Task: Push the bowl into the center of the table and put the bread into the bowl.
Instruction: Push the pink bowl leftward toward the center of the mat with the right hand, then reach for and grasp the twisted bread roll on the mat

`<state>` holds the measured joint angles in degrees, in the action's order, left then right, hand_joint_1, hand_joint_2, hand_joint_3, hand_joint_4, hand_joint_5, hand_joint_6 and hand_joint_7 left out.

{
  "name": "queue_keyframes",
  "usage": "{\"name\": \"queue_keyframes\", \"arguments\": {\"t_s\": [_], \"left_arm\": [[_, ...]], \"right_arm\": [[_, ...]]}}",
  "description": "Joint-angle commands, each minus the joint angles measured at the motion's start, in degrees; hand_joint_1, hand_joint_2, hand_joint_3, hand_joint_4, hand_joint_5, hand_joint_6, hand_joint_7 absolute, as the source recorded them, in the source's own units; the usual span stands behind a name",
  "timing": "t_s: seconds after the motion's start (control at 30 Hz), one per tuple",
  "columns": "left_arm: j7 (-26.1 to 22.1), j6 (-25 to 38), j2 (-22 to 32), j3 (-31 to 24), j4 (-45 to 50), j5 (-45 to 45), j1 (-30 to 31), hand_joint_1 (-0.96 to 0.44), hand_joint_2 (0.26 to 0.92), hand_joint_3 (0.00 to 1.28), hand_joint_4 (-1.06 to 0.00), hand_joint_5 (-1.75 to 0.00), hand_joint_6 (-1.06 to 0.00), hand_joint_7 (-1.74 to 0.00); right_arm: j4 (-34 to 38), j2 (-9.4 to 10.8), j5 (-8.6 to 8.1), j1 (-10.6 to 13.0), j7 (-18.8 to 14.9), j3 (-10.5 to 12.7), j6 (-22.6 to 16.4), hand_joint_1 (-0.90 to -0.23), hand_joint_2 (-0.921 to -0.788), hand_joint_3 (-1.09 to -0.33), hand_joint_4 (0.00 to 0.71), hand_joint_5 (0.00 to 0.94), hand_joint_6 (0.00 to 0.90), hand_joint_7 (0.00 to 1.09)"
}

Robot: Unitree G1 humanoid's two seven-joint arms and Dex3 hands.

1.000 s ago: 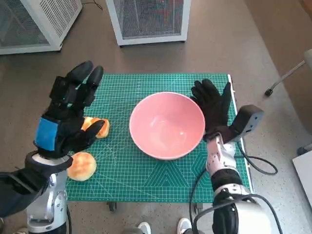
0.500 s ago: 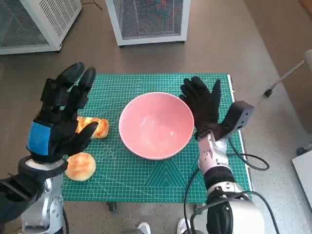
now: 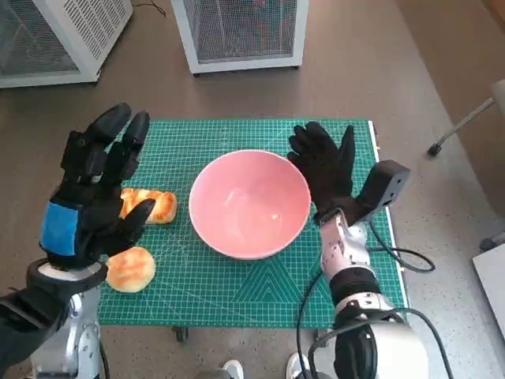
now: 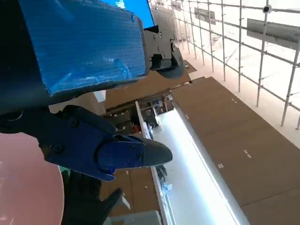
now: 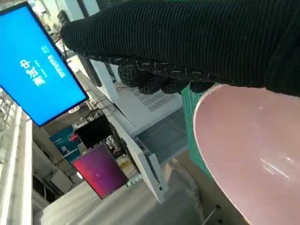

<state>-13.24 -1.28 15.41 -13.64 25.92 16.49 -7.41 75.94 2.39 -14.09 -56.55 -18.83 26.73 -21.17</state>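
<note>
A pink bowl (image 3: pixel 248 203) stands upright near the middle of the green cutting mat (image 3: pixel 237 276); its rim also shows in the right wrist view (image 5: pixel 253 154). My right hand (image 3: pixel 323 167), gloved, fingers spread, rests flat against the bowl's right side. A long golden bread piece (image 3: pixel 154 205) lies left of the bowl, partly behind my left hand (image 3: pixel 91 193). A round bun (image 3: pixel 130 268) lies nearer the mat's front left. My left hand hovers above the bread with fingers spread, holding nothing.
Two white mesh-fronted cabinets (image 3: pixel 241 31) stand on the floor beyond the mat's far edge. A chair base (image 3: pixel 465 122) shows at the right. The mat's right edge is just past my right hand.
My right hand has pushed the bowl leftward toward the mat's middle. My left hand drifted slightly left, still raised over the bread.
</note>
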Motion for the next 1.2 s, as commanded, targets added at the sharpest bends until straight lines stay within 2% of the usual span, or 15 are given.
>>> {"name": "queue_keyframes", "arguments": {"t_s": [0.03, 0.23, 0.47, 0.53, 0.6, 0.73, 0.8, 0.87, 0.9, 0.93, 1.0, 1.1, 1.17, 1.2], "left_arm": [[0.4, 0.7, 0.6, -1.2, 1.2, 0.7, 0.3, -0.57, 0.921, 0.38, -0.21, 0.00, 0.00, -0.63], [0.4, 1.2, 1.5, -2.9, 1.7, 1.6, -0.8, -0.57, 0.921, 0.38, -0.21, 0.00, 0.00, -0.63], [0.8, 2.0, 2.8, -4.2, 2.3, 1.9, -2.3, -0.59, 0.921, 0.37, -0.20, 0.00, 0.00, -0.63], [0.8, 1.9, 3.4, -4.5, 2.3, 1.6, -2.7, -0.59, 0.921, 0.36, -0.20, 0.00, 0.00, -0.63], [0.9, 2.1, 4.5, -4.6, 2.8, 0.5, -3.1, -0.59, 0.921, 0.36, -0.20, 0.00, 0.00, -0.63], [0.6, 2.3, 7.4, -5.2, 3.6, -2.6, -3.6, -0.60, 0.921, 0.34, -0.20, 0.00, 0.00, -0.63], [-0.3, 2.0, 10.2, -5.7, 3.8, -5.4, -3.4, -0.60, 0.921, 0.32, -0.19, 0.00, 0.00, -0.60], [-2.3, 2.1, 14.3, -6.5, 4.1, -8.6, -2.7, -0.62, 0.921, 0.23, -0.17, 0.00, 0.00, -0.51], [-3.3, 2.4, 16.2, -6.9, 4.4, -9.8, -2.4, -0.61, 0.897, 0.19, -0.14, 0.00, 0.00, -0.41], [-5.5, 4.4, 19.6, -7.5, 5.2, -10.8, -1.8, -0.61, 0.888, 0.18, -0.13, 0.00, 0.00, -0.37], [-9.2, 8.6, 25.1, -8.3, 6.6, -12.2, -1.2, -0.58, 0.823, 0.11, -0.05, 0.00, 0.00, -0.17], [-13.2, 15.9, 31.8, -8.8, 8.4, -14.6, -0.9, -0.44, 0.724, 0.05, -0.02, 0.00, 0.00, -0.06], [-14.5, 20.2, 34.7, -8.4, 9.4, -16.5, -1.0, -0.38, 0.689, 0.03, -0.01, 0.00, 0.00, -0.03], [-15.1, 24.1, 36.9, -7.1, 10.2, -18.4, -1.4, -0.30, 0.674, 0.02, 0.00, 0.00, -0.01, -0.02]], "right_arm": [[-0.8, -1.0, -0.63, -1.4, -3.5, 0.0, -2.5, -0.610, -0.921, -0.659, 0.169, 0.002, 0.405, 0.01], [-3.5, -2.0, -2.33, -2.3, -11.7, -0.1, -8.1, -0.617, -0.921, -0.649, 0.168, 0.001, 0.369, 0.00], [-9.7, -1.7, -5.93, -1.5, -23.7, -0.9, -16.4, -0.620, -0.921, -0.733, 0.192, 0.009, 0.353, 0.00], [-12.0, -1.5, -7.39, -0.8, -27.4, -1.4, -17.8, -0.625, -0.921, -0.745, 0.198, 0.011, 0.346, 0.00], [-15.5, -1.1, -9.63, 0.3, -32.1, -1.9, -18.4, -0.631, -0.921, -0.743, 0.206, 0.012, 0.342, 0.00], [-20.8, -0.8, -13.05, 2.2, -38.2, -3.0, -17.8, -0.638, -0.921, -0.716, 0.217, 0.013, 0.347, 0.00], [-22.7, -0.8, -14.37, 3.1, -40.0, -3.5, -16.9, -0.640, -0.921, -0.701, 0.219, 0.012, 0.351, 0.01], [-24.1, -0.9, -15.27, 4.0, -41.1, -4.0, -16.2, -0.641, -0.921, -0.681, 0.220, 0.010, 0.354, 0.01], [-24.6, -1.0, -15.60, 4.3, -41.4, -4.3, -15.9, -0.641, -0.921, -0.675, 0.219, 0.009, 0.354, 0.01], [-25.2, -1.1, -15.88, 4.6, -41.7, -4.5, -15.6, -0.641, -0.921, -0.673, 0.218, 0.008, 0.355, 0.01], [-25.9, -1.3, -16.22, 5.2, -42.0, -4.8, -15.2, -0.636, -0.921, -0.667, 0.218, 0.006, 0.356, 0.01], [-26.5, -1.6, -16.17, 5.7, -41.7, -5.2, -15.3, -0.634, -0.921, -0.661, 0.217, 0.005, 0.360, 0.01], [-27.0, -1.7, -16.00, 6.0, -41.2, -5.5, -15.3, -0.633, -0.921, -0.659, 0.217, 0.004, 0.362, 0.01], [-27.2, -1.8, -15.84, 6.2, -41.0, -5.6, -15.3, -0.631, -0.921, -0.657, 0.217, 0.004, 0.365, 0.01]]}}
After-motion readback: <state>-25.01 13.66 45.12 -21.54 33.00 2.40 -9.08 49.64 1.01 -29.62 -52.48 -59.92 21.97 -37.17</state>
